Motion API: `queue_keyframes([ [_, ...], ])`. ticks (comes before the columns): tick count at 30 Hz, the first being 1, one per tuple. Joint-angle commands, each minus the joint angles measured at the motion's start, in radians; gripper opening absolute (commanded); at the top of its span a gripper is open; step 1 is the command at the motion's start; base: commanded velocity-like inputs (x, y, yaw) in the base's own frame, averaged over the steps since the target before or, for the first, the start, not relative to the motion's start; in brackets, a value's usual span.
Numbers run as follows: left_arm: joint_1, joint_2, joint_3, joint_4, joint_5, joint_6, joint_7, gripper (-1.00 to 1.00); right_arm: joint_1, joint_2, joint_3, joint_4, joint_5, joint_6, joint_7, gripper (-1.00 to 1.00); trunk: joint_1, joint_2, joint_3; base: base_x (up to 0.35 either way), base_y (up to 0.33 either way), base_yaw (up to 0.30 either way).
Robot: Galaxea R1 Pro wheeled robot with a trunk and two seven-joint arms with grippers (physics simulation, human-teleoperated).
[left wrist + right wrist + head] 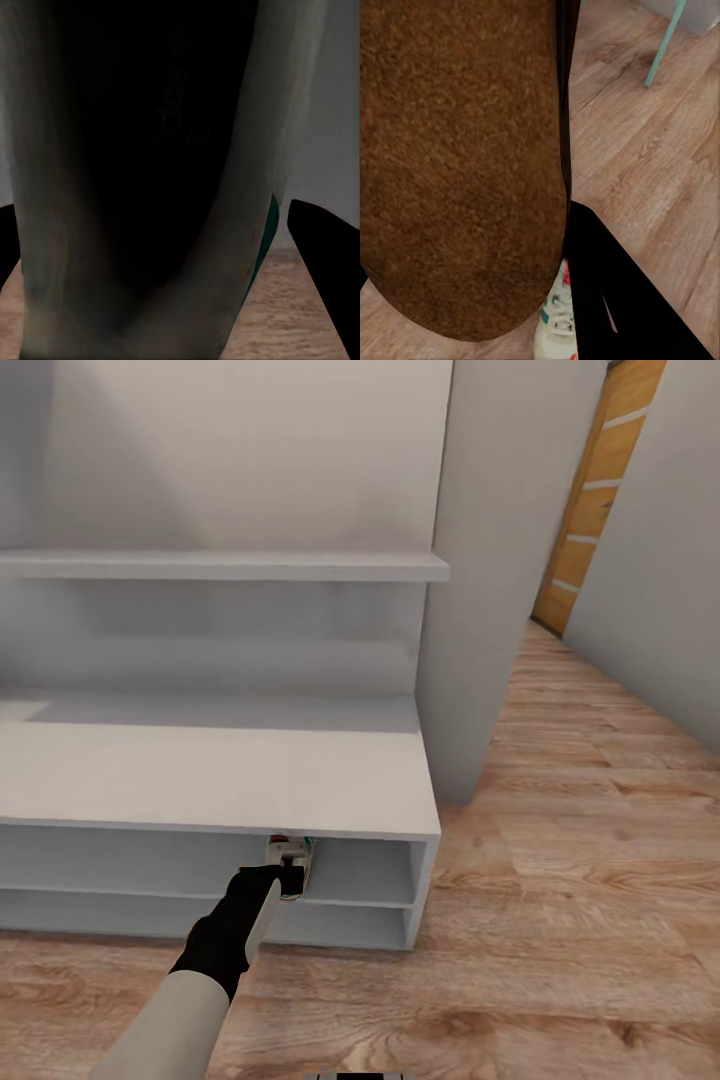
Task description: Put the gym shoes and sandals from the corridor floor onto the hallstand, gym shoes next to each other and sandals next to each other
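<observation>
Light wood-grain plank floor (580, 880) runs back along a corridor. Pale grey walls; a grey wall corner (500, 560) juts out mid-frame. Orange-brown wooden door (598, 490) with light horizontal bands at the far end. Soft, even lighting

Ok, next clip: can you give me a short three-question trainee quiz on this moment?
1. True or false: the left gripper holds a gym shoe at the hallstand.
2. In the right wrist view, what lies on the corridor floor beyond the brown sandal? A) another sandal B) a second gym shoe C) a box
3. Fill in: in the head view, the shoe at the left gripper is at the mouth of the ___ shelf compartment.

Key: 1 true; 2 B; 3 upper.
</observation>
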State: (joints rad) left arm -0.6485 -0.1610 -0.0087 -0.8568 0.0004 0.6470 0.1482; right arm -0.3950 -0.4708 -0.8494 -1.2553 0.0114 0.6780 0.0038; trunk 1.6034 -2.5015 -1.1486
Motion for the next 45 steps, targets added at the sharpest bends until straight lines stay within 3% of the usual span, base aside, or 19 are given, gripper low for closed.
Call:
queue_keyframes([
  [1,0.000,0.000,-0.001,-0.001,0.000,0.005,0.004,-1.00,-0.001,0.000,0.000,-0.001,-0.002,0.006,-0.002,-1.00,0.000,0.000,-0.001,0.183,0.000,0.000],
  [30,0.000,0.001,-0.001,0.000,0.001,0.005,0.004,-1.00,-0.001,0.000,0.001,-0.001,-0.002,0.005,-0.002,-1.00,0.000,0.000,-0.001,0.055,0.000,0.000],
  [31,0.000,0.001,-0.001,0.001,0.001,0.005,0.004,1.00,-0.001,0.000,0.001,-0.001,-0.002,0.005,-0.002,-1.00,0.000,0.000,-0.001,0.000,0.000,0.000],
  [45,0.000,0.001,-0.001,0.001,0.000,0.005,0.004,1.00,-0.001,0.000,0.001,-0.001,-0.002,0.006,-0.003,-1.00,0.000,0.000,-0.001,0.000,0.000,0.000],
])
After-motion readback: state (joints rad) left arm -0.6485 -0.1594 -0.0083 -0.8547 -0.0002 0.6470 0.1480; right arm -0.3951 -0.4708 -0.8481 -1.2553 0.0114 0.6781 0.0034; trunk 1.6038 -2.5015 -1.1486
